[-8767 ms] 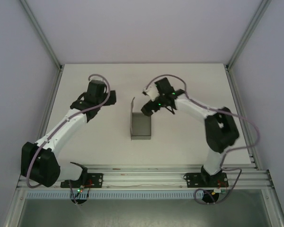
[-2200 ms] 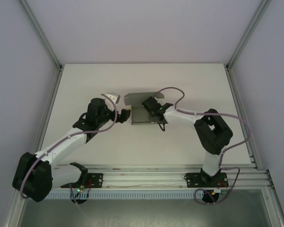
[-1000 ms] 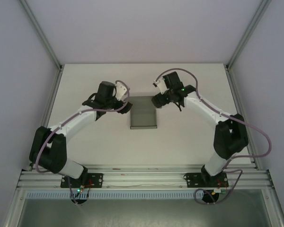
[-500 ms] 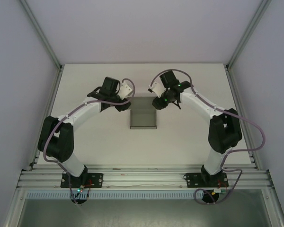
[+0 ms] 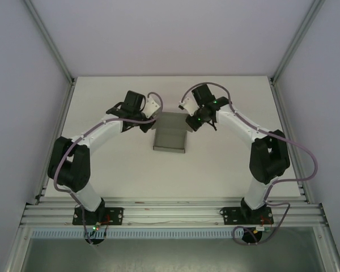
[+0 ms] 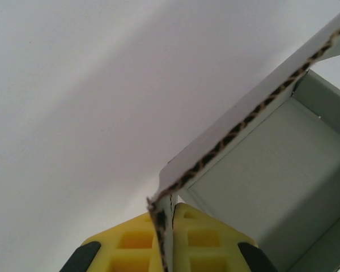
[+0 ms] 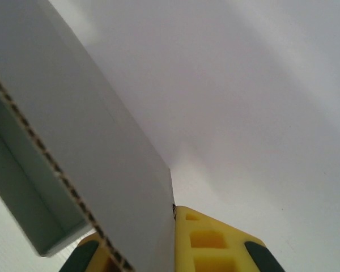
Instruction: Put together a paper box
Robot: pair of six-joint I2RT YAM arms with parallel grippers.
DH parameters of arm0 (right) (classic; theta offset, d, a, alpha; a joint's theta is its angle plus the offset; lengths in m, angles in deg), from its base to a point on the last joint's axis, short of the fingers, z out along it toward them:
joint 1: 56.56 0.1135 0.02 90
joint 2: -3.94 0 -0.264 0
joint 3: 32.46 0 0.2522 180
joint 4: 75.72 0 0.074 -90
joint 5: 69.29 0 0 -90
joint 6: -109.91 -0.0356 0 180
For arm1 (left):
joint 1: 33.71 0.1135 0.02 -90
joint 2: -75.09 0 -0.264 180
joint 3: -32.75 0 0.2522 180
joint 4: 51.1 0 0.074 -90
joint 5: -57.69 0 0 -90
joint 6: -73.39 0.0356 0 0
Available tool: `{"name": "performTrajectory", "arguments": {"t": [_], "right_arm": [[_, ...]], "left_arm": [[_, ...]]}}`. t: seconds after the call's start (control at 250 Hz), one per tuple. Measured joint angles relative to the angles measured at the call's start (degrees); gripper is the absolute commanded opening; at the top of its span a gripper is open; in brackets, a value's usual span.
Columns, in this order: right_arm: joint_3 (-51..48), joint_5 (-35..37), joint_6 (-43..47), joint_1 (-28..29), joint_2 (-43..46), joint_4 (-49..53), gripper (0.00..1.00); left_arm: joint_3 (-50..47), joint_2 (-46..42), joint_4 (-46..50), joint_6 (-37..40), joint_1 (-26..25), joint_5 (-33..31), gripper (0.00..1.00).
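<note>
Box (image 5: 170, 137), grey card, open on top. Your left gripper (image 6: 169, 220) is clamped on a wall at its far left corner. Your right gripper (image 7: 154, 238) pinches a wall at the far right corner.

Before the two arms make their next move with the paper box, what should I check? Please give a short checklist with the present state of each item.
1. The left gripper is shut on a wall of the paper box: ok, the card edge sits between its yellow pads.
2. The right gripper is shut on a wall: ok.
3. The grips are at the box's two far corners: ok in the top view.
4. The gripped walls stand up from the box floor: ok in the wrist views.
5. The box bottom rests on the table: cannot tell.
</note>
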Motion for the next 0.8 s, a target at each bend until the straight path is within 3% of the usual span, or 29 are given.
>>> {"name": "performTrajectory", "arguments": {"t": [0.128,0.436,0.799], "right_arm": [[0.0,3.2,-10.0,0.5,0.1,-3.0,0.00],[-6.4,24.2,-41.3,8.8,1.0,-16.7,0.00],[-12.1,32.3,-56.1,12.3,0.0,-25.6,0.00]], "left_arm": [[-1.4,-1.5,-3.3,-8.6,-2.5,-5.9,0.00],[-4.7,-0.6,-12.0,-35.6,-9.2,-23.0,0.00],[-8.7,1.7,-20.9,-48.5,-10.8,-27.9,0.00]]}}
